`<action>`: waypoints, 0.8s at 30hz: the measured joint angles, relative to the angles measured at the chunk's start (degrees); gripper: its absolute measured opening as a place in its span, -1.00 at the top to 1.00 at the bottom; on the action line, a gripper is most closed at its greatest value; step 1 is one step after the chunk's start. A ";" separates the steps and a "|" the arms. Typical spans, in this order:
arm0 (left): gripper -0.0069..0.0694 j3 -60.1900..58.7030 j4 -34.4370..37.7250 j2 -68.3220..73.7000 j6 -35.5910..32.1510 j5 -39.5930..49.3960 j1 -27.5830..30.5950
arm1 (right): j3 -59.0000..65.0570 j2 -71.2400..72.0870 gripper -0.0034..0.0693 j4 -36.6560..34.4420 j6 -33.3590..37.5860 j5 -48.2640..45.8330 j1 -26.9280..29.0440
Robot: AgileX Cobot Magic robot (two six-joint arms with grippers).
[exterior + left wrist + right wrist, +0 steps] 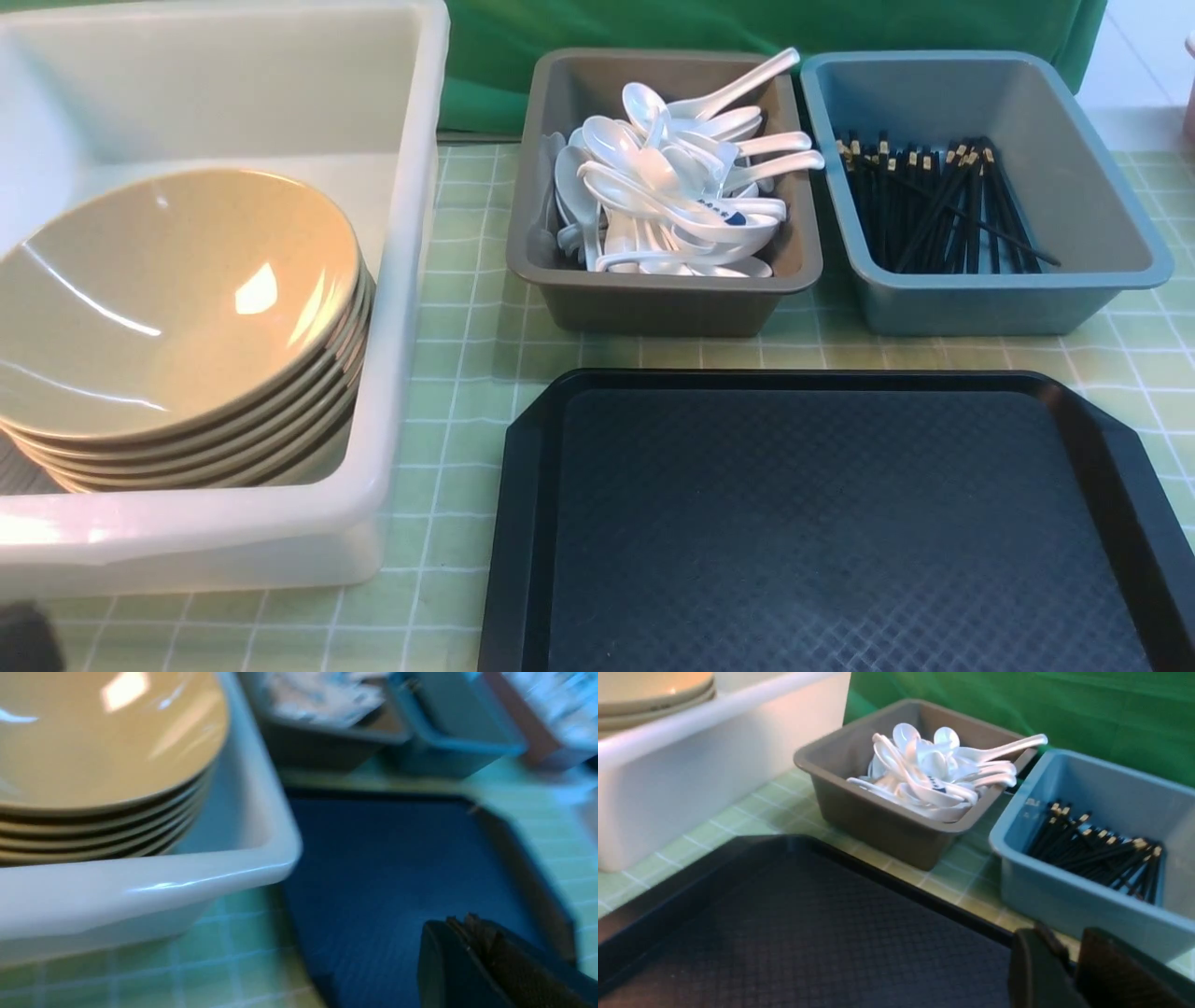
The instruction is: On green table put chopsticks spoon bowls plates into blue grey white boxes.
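Note:
A stack of tan bowls (168,299) leans inside the big white box (411,280) at the left of the green table (467,373). White spoons (672,187) are piled in the grey box (653,303). Black chopsticks (943,205) lie in the blue box (990,299) beside it. No plates show. In the left wrist view my left gripper (460,921) is shut with nothing in it, over the black tray (397,882) beside the white box's corner (187,877). My right gripper (1066,938) is slightly open and holds nothing, near the tray's edge before the blue box (1064,896).
A black textured tray (840,523) with raised rims lies in front of the grey and blue boxes, nothing on it. Green cloth (747,28) hangs behind the boxes. A pinkish object (1190,84) stands at the far right edge.

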State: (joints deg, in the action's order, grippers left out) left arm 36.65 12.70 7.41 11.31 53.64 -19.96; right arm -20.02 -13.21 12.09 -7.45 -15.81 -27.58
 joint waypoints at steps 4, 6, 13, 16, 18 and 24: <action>0.82 -3.50 1.17 -8.38 -0.12 -9.11 0.00 | 1.28 3.40 0.49 0.07 -0.54 0.87 0.00; 0.82 -3.62 1.17 -8.49 -0.12 -10.57 0.00 | 1.32 3.60 0.49 0.07 -0.61 0.91 0.00; 0.82 -3.92 1.17 -8.58 -0.12 -12.82 -0.02 | 2.87 3.92 0.48 0.14 -1.31 0.66 0.05; 0.82 -3.92 1.17 -8.62 -0.12 -12.82 -0.02 | 3.73 3.92 0.47 0.14 -1.44 0.10 0.05; 0.82 -3.92 1.17 -8.62 -0.15 -12.82 -0.02 | 4.24 3.92 0.46 0.14 -1.44 -0.47 0.05; 0.82 -4.17 -0.31 -8.62 -1.58 -12.53 -0.02 | 4.55 3.92 0.45 0.14 -1.44 -1.71 0.05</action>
State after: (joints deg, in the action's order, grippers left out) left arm 32.48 12.39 -1.21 9.73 41.10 -19.98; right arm -15.47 -9.28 12.23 -8.89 -17.52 -27.53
